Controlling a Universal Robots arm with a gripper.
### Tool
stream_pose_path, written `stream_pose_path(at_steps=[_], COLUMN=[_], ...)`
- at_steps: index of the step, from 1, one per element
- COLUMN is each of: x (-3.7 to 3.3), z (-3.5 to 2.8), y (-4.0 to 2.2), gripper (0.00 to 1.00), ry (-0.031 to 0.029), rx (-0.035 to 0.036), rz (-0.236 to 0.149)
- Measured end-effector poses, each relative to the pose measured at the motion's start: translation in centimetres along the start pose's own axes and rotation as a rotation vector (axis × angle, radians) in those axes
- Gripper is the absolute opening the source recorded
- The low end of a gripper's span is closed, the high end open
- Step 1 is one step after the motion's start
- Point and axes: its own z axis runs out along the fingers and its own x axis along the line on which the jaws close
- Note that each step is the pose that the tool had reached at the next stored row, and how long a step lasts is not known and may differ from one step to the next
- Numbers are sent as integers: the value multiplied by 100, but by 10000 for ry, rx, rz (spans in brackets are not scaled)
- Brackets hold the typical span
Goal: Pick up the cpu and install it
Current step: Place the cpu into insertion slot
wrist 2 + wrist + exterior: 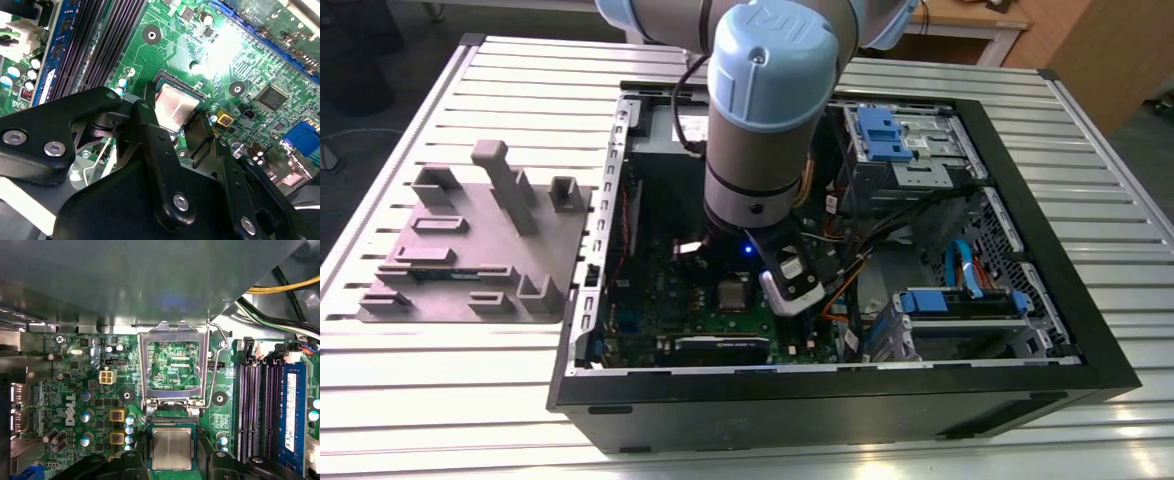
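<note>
The arm (767, 100) reaches down into the open computer case (1107, 372), which stands on the bench (454, 390). The cpu (171, 448) is held just over its socket on the green board (75, 390), just beside the raised metal frame (172, 335). In the second wrist view the hand (174, 119) is right at the cpu (176, 104). It is pinching the cpu. 1 grey tray (467, 250) lies on the bench beside the case, on the exterior view's left.

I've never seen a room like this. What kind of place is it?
Probably a robot lab or workshop: a robot arm reaches into an open computer case on a slatted metal table, with a grey parts tray beside it.
</note>
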Motion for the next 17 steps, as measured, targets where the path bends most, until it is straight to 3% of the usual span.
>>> stream_pose_path(at_steps=[14, 16, 17], x=[0, 3, 2], z=[24, 24, 24], y=[1, 1, 1], gripper=[47, 48, 53], ry=[-3, 0, -4], rx=[-9, -10, -10], rz=[62, 69, 70])
